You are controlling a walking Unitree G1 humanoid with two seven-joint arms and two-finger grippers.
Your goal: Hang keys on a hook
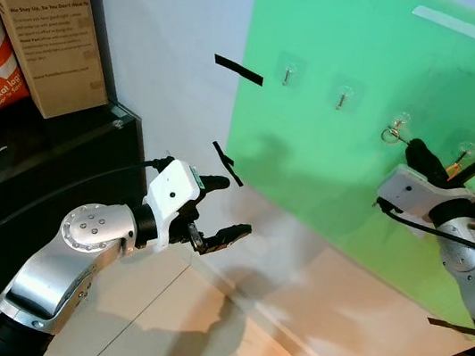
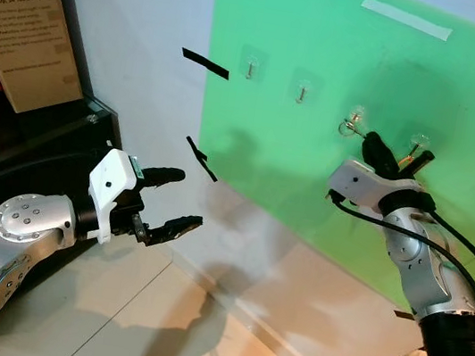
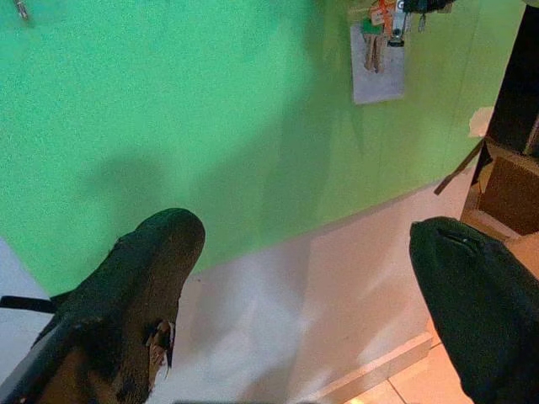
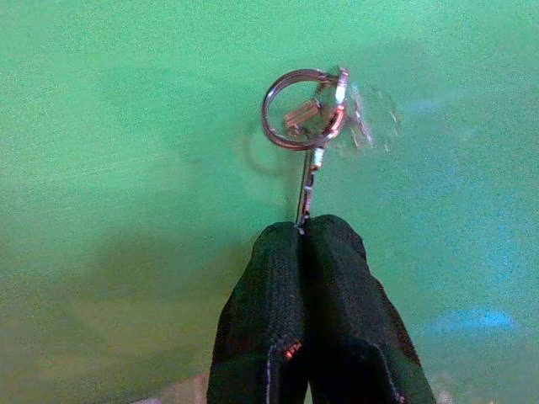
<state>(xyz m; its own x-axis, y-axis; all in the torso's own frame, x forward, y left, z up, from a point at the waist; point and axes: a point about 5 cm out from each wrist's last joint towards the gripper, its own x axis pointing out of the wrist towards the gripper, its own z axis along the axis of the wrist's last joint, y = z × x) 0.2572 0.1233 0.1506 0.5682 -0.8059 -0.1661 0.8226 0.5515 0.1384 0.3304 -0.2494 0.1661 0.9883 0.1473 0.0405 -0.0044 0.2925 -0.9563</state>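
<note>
My right hand [image 4: 301,231], black ribbed fingers pressed together, pinches a thin metal key [image 4: 307,189]; its round steel ring [image 4: 296,109] loops a clear hook [image 4: 349,114] on the green board [image 4: 126,126]. Key's long axis runs from fingertips toward the ring. My left hand [image 1: 219,207] hangs wide open, empty.

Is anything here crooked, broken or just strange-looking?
Nothing looks broken. The oddest things are black tape strips stuck at slanting angles on the wall beside the green board. The right gripper pinches a key whose ring is at a clear hook.

A green board [image 1: 358,161] is fixed to the wall. Four clear hooks [image 1: 286,70] are stuck on it in a row; a key ring [image 4: 303,109] is hung on the third.
</note>
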